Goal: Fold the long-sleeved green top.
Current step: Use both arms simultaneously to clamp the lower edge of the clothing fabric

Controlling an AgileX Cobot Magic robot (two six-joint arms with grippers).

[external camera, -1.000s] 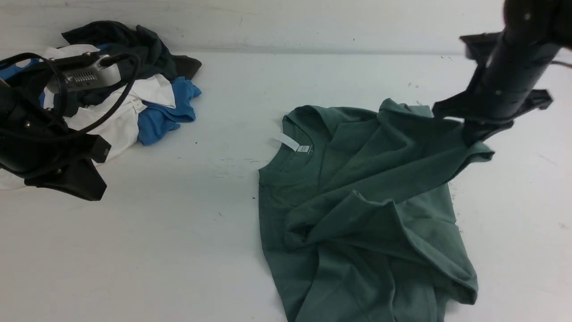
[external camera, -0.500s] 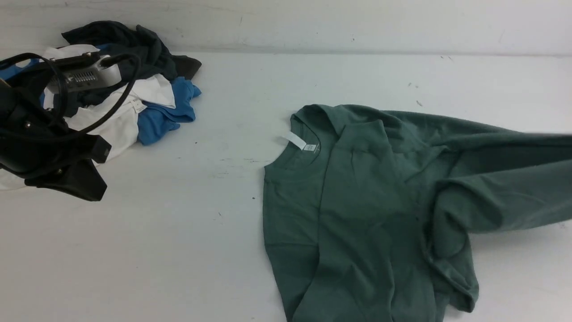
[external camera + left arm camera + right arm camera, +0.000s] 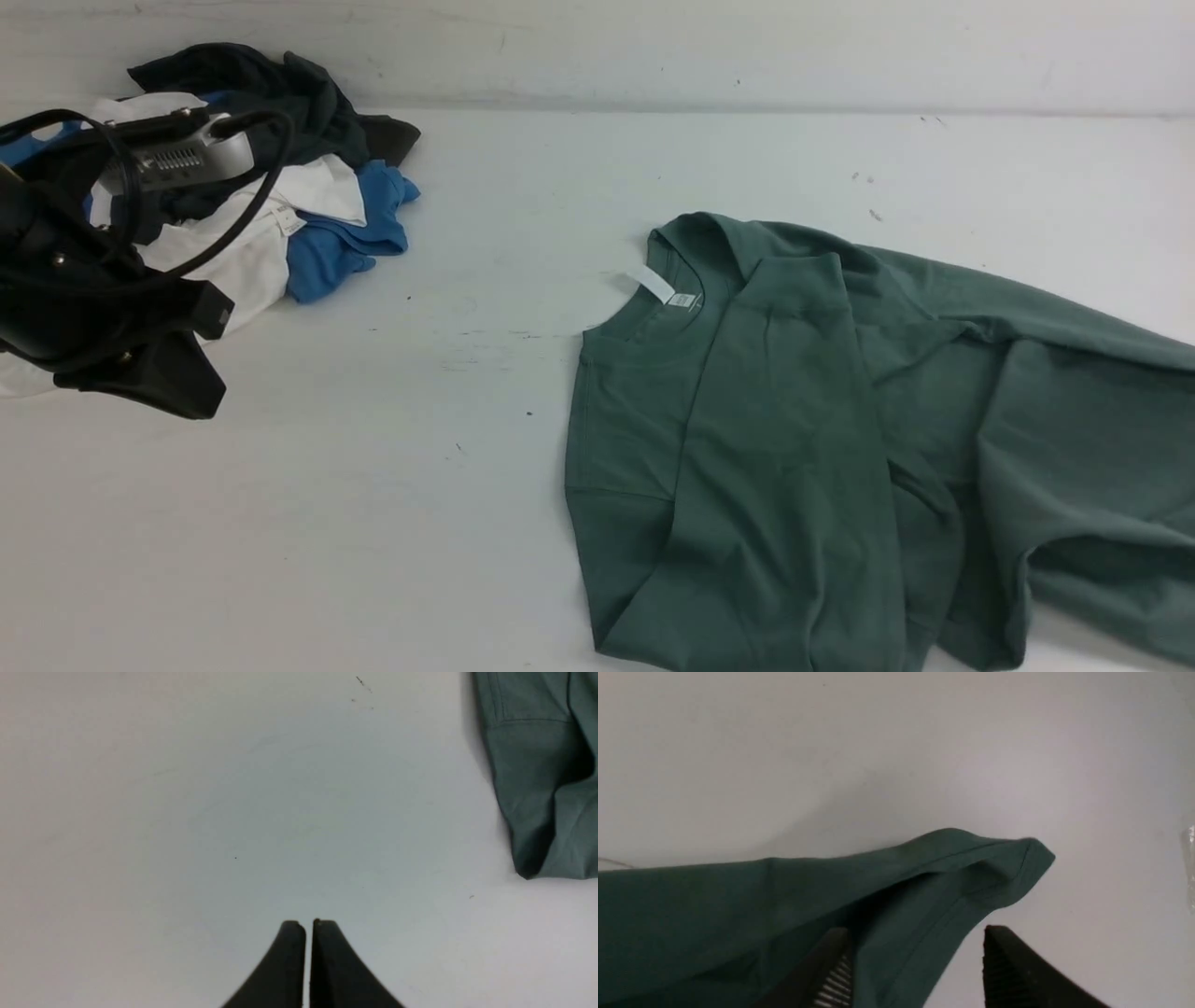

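On the near right of the white table (image 3: 392,523) lies the green top (image 3: 653,485), a soft, matt jersey in dull sage, spread partly flat and partly rumpled; its round ribbed collar points to the far side, with a small white neck tag (image 3: 653,283) turned out onto the table; one sleeve (image 3: 784,392) lies as a long smooth band folded over the chest, its cuff up by the collar; to the right the cloth rises in loose, rounded creases and runs out past the right edge of the front view. At the far left sits a pile of clothes (image 3: 317,215), crumpled black, white and blue, well apart from the top. The left claw (image 3: 308,926) hangs over bare table, its two black tapered fingers pressed together with only a hairline slit between them, gripping nothing. The right claw (image 3: 915,929) stands wide; a stitched hem corner of the top drapes between its fingers, lying against the ridged pad of one finger (image 3: 833,975) and clear of the other.
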